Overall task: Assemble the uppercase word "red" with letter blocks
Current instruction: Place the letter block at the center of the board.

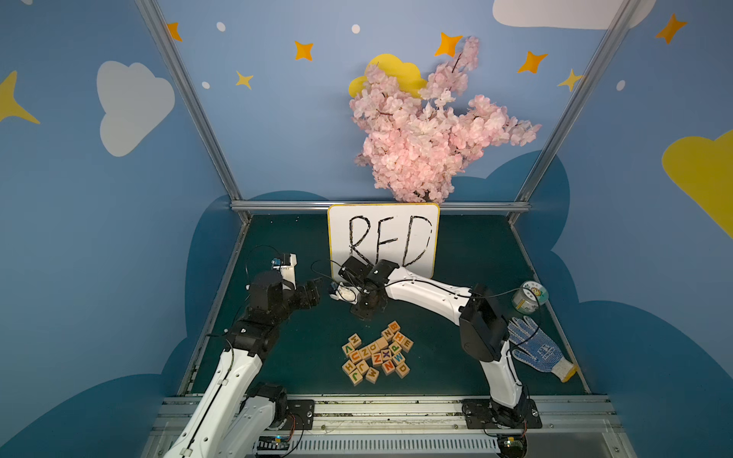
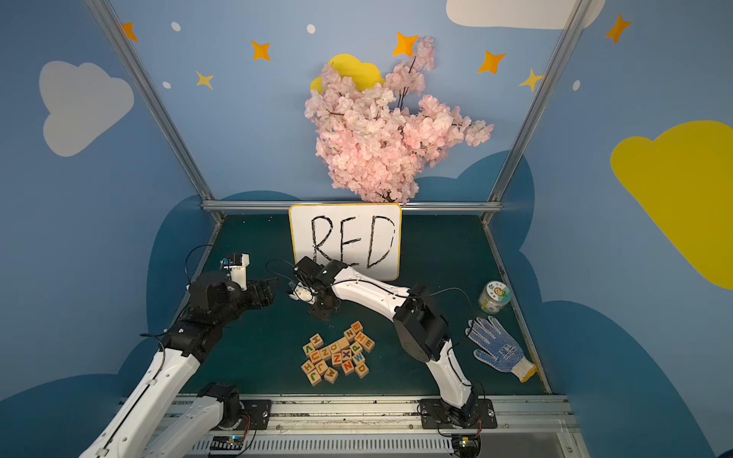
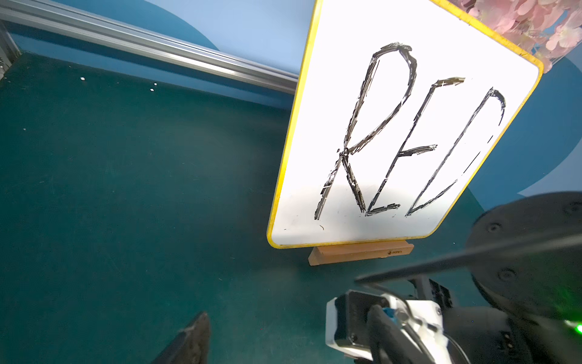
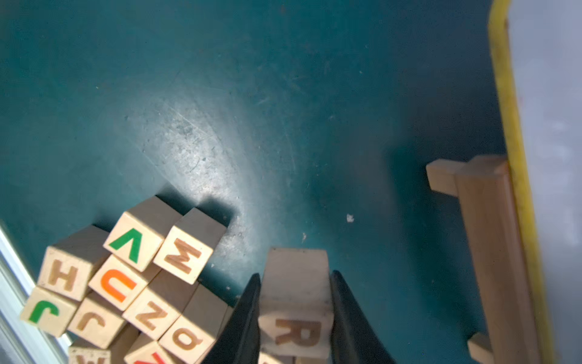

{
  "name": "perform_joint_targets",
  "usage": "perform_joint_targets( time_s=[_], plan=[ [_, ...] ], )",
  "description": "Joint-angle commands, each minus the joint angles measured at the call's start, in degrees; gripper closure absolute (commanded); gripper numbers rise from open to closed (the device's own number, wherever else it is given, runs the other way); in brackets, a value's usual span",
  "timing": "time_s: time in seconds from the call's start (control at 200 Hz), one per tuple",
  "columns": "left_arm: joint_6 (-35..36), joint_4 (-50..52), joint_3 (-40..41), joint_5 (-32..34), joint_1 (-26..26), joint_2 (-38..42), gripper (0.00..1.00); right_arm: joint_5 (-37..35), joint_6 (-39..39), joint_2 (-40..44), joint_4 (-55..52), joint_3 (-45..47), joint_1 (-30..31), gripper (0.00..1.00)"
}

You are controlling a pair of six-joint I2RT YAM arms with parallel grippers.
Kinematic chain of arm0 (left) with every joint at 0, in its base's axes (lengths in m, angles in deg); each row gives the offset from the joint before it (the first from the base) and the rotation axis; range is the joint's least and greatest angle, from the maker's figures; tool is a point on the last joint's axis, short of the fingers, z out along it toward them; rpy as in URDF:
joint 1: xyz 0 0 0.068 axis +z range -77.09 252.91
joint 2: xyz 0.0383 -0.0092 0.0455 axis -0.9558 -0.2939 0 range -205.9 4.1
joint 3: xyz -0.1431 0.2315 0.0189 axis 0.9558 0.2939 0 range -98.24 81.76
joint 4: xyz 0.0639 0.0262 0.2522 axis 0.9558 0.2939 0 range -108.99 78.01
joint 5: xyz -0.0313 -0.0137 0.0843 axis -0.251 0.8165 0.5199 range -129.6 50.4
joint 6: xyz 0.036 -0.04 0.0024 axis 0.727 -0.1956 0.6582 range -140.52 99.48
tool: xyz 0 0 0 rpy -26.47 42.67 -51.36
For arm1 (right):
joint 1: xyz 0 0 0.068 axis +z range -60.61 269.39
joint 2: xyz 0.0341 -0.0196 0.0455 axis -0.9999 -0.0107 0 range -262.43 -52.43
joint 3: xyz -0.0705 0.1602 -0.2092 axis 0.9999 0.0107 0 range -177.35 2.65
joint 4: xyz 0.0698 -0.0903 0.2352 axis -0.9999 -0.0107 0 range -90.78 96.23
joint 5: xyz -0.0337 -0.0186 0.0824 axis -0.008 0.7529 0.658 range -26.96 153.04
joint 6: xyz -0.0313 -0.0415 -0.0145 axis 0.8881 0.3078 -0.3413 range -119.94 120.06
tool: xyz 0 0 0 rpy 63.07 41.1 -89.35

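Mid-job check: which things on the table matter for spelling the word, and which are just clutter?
For the job:
- R block, held between the right gripper fingers
- pile of letter blocks, including E and D
- whiteboard reading RED

Lying about:
- blue dotted work glove
- small jar
- pink blossom branch
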Motion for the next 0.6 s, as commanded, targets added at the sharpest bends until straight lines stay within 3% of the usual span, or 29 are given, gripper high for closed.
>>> perform_joint_targets(
  time_s=[0.0, 0.285, 0.596],
  plan=[
    [0.9, 0.23, 0.36, 1.31, 0.33, 0.63, 0.22, 1.59, 8.34, -3.24, -4.02, -3.98, -0.64, 0.82],
    [0.74, 2.22, 0.62, 2.82, 0.4, 2.18, 0.22, 0.16, 14.77, -10.17, -8.13, -13.5, -2.39, 0.82],
    [-2.64, 15.99, -1.04, 0.27, 0.42, 8.94, 0.21, 0.83, 17.44, -12.28, -8.48, -15.88, -2.86, 0.82]
  ],
)
